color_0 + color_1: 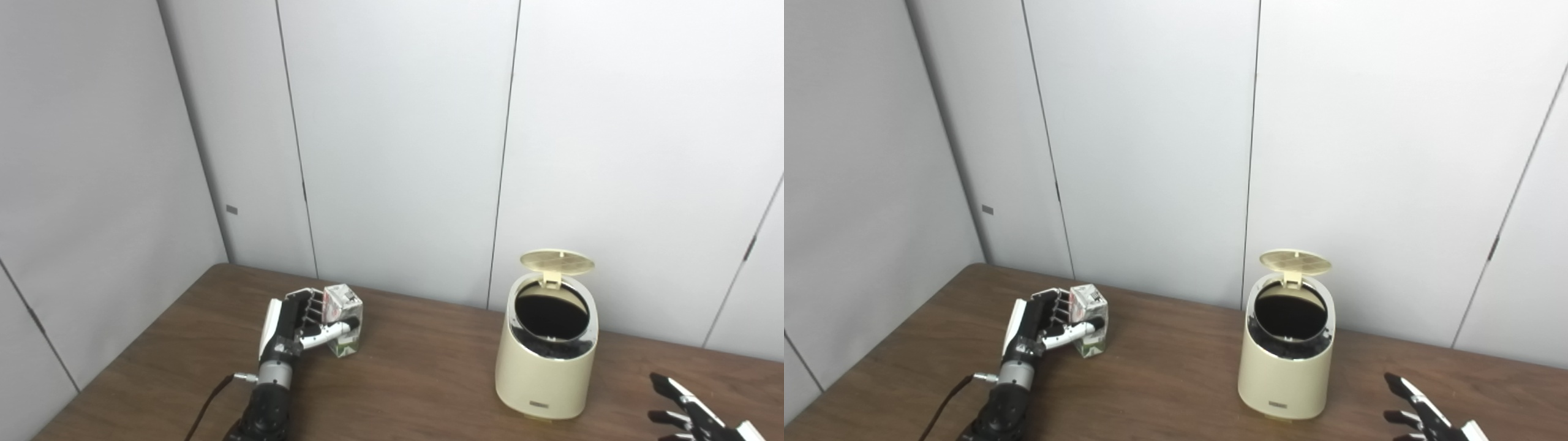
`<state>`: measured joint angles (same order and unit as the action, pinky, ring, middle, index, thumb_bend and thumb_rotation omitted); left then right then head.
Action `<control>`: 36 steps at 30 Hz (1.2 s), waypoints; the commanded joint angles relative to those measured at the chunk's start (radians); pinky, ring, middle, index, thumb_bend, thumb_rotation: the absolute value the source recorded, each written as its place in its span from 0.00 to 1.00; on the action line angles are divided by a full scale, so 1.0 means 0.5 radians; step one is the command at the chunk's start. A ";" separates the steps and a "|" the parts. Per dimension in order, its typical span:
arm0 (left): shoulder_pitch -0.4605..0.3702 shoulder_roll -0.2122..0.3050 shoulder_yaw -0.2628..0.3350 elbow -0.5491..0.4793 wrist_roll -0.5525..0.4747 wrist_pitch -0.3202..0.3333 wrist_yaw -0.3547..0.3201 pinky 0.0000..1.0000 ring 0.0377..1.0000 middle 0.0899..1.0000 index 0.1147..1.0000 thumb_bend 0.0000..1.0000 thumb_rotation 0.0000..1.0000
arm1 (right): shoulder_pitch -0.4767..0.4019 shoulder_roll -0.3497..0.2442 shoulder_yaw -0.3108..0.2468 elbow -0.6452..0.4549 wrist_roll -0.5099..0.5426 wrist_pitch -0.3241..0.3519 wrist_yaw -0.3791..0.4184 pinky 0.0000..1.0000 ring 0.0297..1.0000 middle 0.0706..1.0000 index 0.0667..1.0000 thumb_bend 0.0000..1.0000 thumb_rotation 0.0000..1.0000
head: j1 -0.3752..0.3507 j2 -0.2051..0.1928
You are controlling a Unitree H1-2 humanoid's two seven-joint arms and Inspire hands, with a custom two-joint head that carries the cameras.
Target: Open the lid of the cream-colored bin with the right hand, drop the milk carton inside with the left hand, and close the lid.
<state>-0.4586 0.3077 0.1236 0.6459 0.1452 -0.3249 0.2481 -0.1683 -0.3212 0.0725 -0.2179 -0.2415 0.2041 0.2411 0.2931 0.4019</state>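
The cream-colored bin point(545, 373) stands on the table right of centre, its lid point(557, 261) flipped up at the back and its dark opening showing. At the left, the small milk carton point(344, 318) stands on the table with my left hand point(298, 324) wrapped around it, thumb across its front and fingers behind. My right hand point(692, 413) is at the lower right corner, fingers spread, open, holding nothing, a short way right of the bin.
The brown wooden table point(416, 373) meets grey wall panels point(398, 141) at the back and left. A black cable point(208, 398) runs along my left forearm. Bare tabletop lies between the carton and the bin.
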 commanded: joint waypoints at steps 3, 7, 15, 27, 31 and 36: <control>-0.049 0.025 -0.020 -0.274 0.018 0.019 -0.047 0.37 0.41 0.41 0.43 0.52 0.00 | -0.090 0.007 0.001 -0.039 -0.033 0.012 -0.033 0.69 0.83 0.93 0.92 0.72 0.00 | -0.047 0.004; -0.010 -0.001 -0.034 -0.517 0.015 0.040 -0.105 0.38 0.42 0.42 0.44 0.52 0.00 | -0.110 0.015 0.014 -0.002 -0.094 -0.059 -0.080 0.70 0.82 0.91 0.90 0.75 0.02 | -0.104 0.013; -0.002 -0.115 -0.043 -1.005 -0.076 0.189 -0.235 0.42 0.45 0.43 0.43 0.52 0.00 | -0.151 0.043 0.002 0.148 -0.054 -0.233 -0.145 0.65 0.81 0.89 0.88 0.77 0.03 | -0.218 0.028; -0.111 -0.366 -0.103 -1.255 -0.069 0.328 -0.271 0.43 0.47 0.44 0.43 0.52 0.00 | -0.191 0.058 0.016 0.274 -0.084 -0.331 -0.184 0.61 0.81 0.90 0.87 0.80 0.17 | -0.355 0.047; -0.155 -0.473 -0.123 -1.243 -0.045 0.313 -0.235 0.41 0.45 0.43 0.43 0.52 0.00 | -0.193 0.063 0.015 0.263 -0.093 -0.308 -0.185 0.65 0.82 0.90 0.88 0.79 0.18 | -0.381 0.050; -0.173 -0.579 -0.160 -1.226 -0.006 0.293 -0.214 0.43 0.46 0.43 0.43 0.52 0.00 | -0.201 0.065 0.020 0.277 -0.112 -0.323 -0.197 0.66 0.82 0.90 0.87 0.79 0.18 | -0.411 0.052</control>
<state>-0.4849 0.0191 0.0471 0.0617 0.1253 -0.1390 0.1197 -0.2247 -0.2882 0.0882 -0.0594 -0.2936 0.0709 0.1617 0.0860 0.4280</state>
